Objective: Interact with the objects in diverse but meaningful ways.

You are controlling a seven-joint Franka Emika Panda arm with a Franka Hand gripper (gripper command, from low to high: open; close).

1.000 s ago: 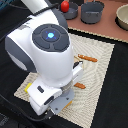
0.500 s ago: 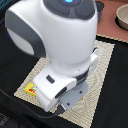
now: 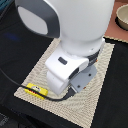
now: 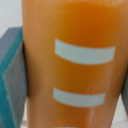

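Note:
In the exterior view my arm's white wrist and grey hand [image 3: 75,80] hang low over the woven beige mat [image 3: 97,107], and the fingers are hidden under the hand. A yellow red-marked packet [image 3: 36,90] lies on the mat's edge at the exterior view's left, next to the hand. The wrist view is filled by an orange object with two white bars [image 4: 75,65], very close to the camera and blurred. My fingertips show there at the sides. Tomato, fish and pot are not visible.
My teal and grey finger [image 4: 12,75] sits beside the orange object in the wrist view. A pale bowl [image 3: 121,17] stands at the exterior view's far right on a brown surface. A black cable [image 3: 15,82] runs across the dark table to the hand.
The arm has lifted higher over the mat, now hiding only the upper part of it. The yellow packet is still in sight beside the hand.

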